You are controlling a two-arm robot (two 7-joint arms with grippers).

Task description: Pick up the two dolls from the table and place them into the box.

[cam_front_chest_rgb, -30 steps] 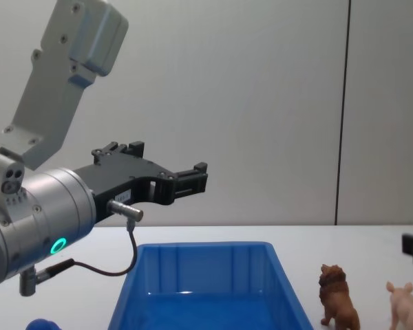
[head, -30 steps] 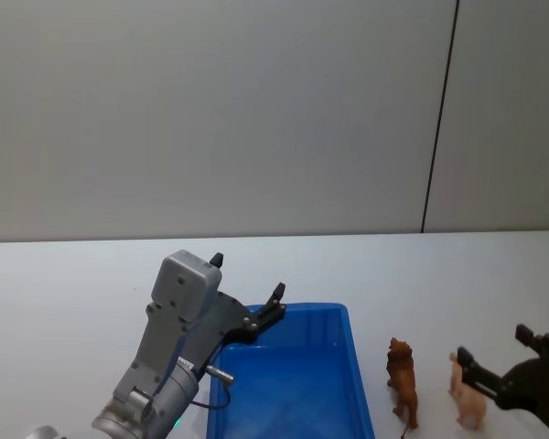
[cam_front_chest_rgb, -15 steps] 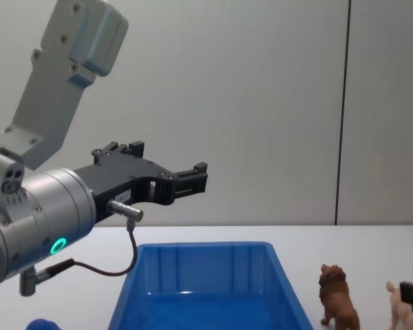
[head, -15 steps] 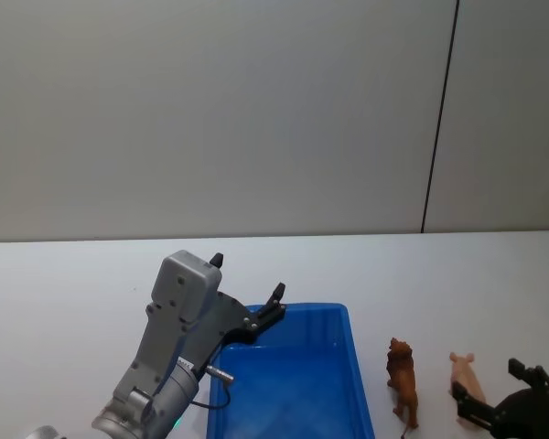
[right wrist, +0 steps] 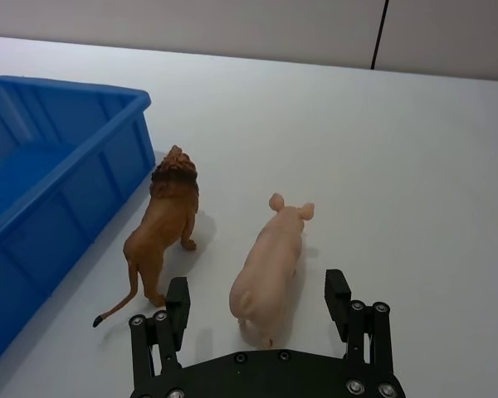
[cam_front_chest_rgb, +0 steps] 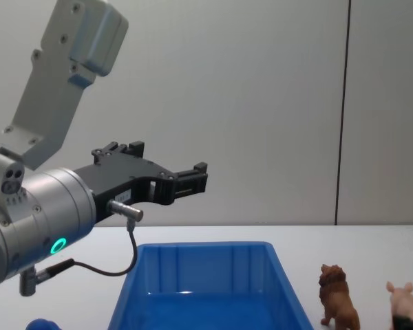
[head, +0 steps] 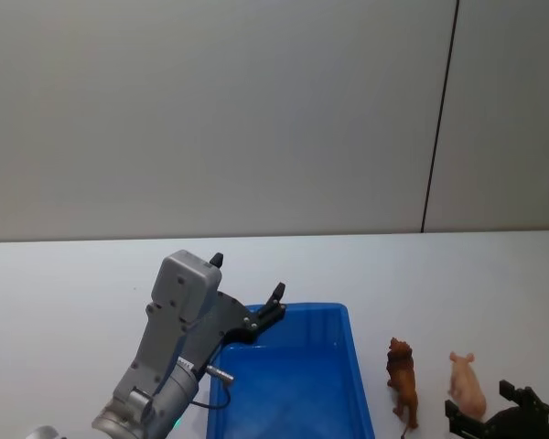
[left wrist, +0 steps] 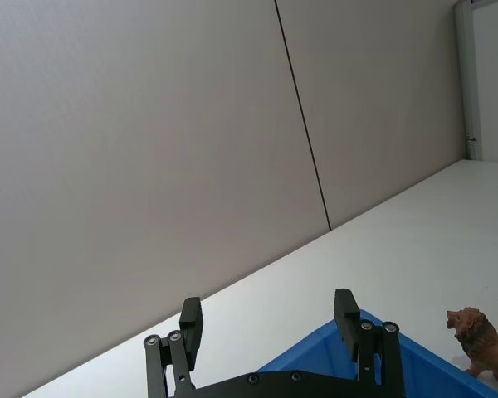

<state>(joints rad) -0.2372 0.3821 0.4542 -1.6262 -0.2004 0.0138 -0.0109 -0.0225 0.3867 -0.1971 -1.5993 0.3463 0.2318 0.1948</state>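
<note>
Nearest me, the right gripper [right wrist: 257,283] sits low over the bench [right wrist: 415,166] at my right side, its fingers [right wrist: 178,308] spread wide and holding nothing. In the right wrist view the pig [right wrist: 270,257] stands just ahead of it, its rump lined up with the gap and neither finger touching it.

The lion [right wrist: 162,228] stands just beside the pig on the side toward the box [right wrist: 75,195], apart from both — the two dolls face away from me, upright on their feet. The lion's tail trails back onto the bench. The box rests on the bench to the left of the lion, near it but not touching, and I see no doll inside it.

Farther out, the left gripper [left wrist: 267,315] hangs in the air above the box's far left corner — fingers wide apart, nothing between them. Behind everything rises a plain grey wall [head: 256,119].
</note>
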